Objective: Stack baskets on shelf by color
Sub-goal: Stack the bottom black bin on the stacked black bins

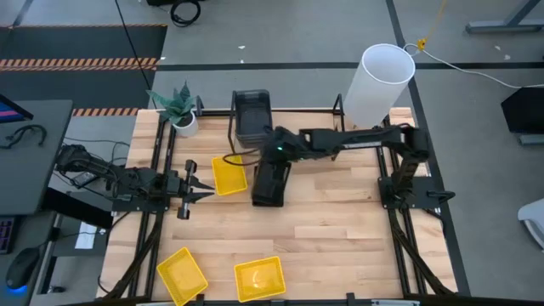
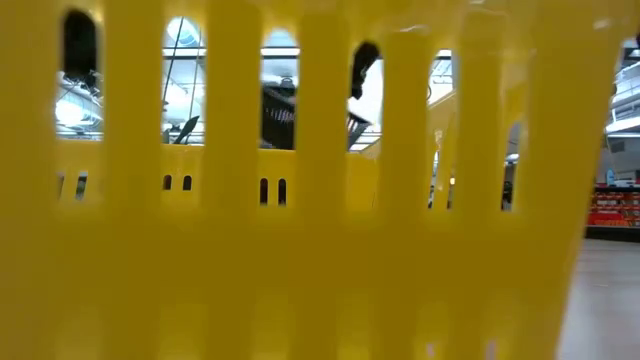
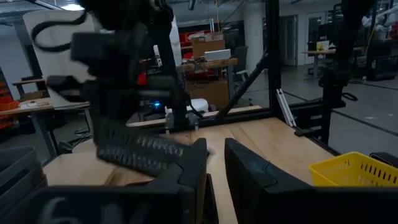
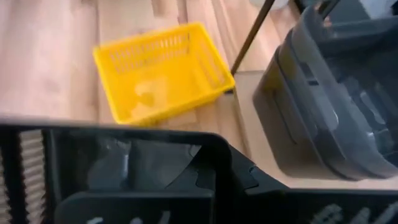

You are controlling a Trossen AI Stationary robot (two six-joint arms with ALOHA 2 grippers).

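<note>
Fingers of the right gripper (image 1: 274, 170) pinch a black basket (image 1: 269, 185) over the surface (image 1: 340, 221); left gripper (image 1: 202, 192) fingers spread slightly beside a yellow basket (image 1: 229, 176).

The right gripper (image 1: 274, 160) reaches in from the right arm's base and holds one end of a black basket (image 1: 269, 184), which stretches from it toward the table's near edge. Just beyond this gripper, grey baskets (image 1: 251, 114) sit stacked on the shelf (image 1: 231, 127). Beside it, on the left arm's side, lies a yellow basket (image 1: 229, 176) (a little tilted), with the left gripper (image 1: 201, 189) just past that, fingers slightly parted. Two more yellow baskets (image 1: 181, 275) (image 1: 259, 279) lie well apart from both tools
</note>
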